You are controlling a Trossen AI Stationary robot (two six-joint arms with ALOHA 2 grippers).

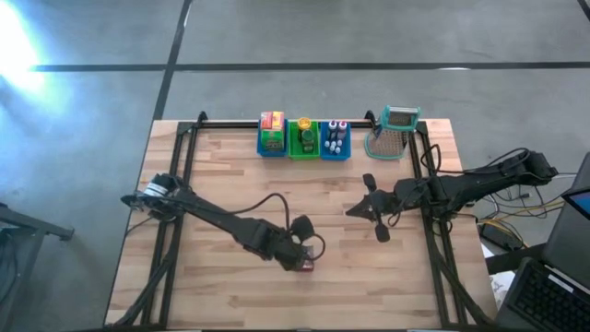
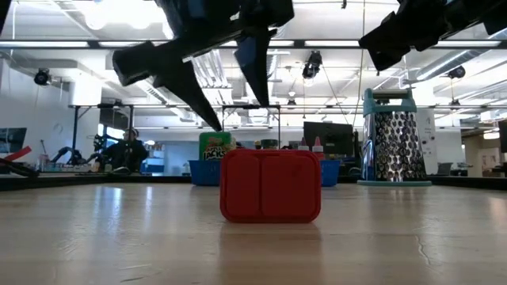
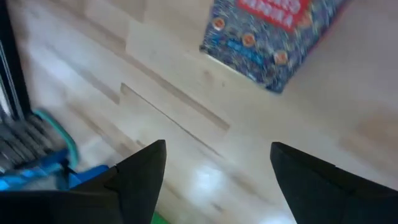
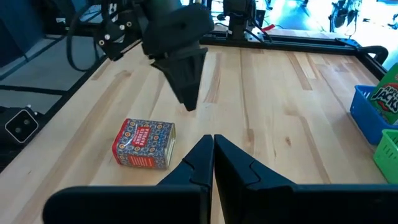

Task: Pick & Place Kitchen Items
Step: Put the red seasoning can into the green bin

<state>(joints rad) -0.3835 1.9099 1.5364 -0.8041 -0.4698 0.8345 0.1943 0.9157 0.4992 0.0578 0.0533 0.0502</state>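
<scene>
A small tin-like box (image 4: pixel 144 144), blue-patterned with a red label and red sides, rests on the wooden table near its front middle (image 1: pixel 306 266). My left gripper (image 1: pixel 300 242) hangs open just above and behind the box, touching nothing. In the low view its two dark fingers (image 2: pixel 190 87) point down over the red box (image 2: pixel 270 186). The left wrist view shows the box (image 3: pixel 273 37) ahead of the spread fingers (image 3: pixel 143 177). My right gripper (image 4: pixel 213 155) waits shut at the table's right (image 1: pixel 373 207). Other kitchen items sit in bins at the far edge.
Along the far edge stand a blue bin (image 1: pixel 271 140), a green bin (image 1: pixel 303 140) and another blue bin (image 1: pixel 335 140), each holding packets or small bottles. A metal grater with a teal handle (image 1: pixel 395 134) stands to their right. A black frame runs along the table's sides.
</scene>
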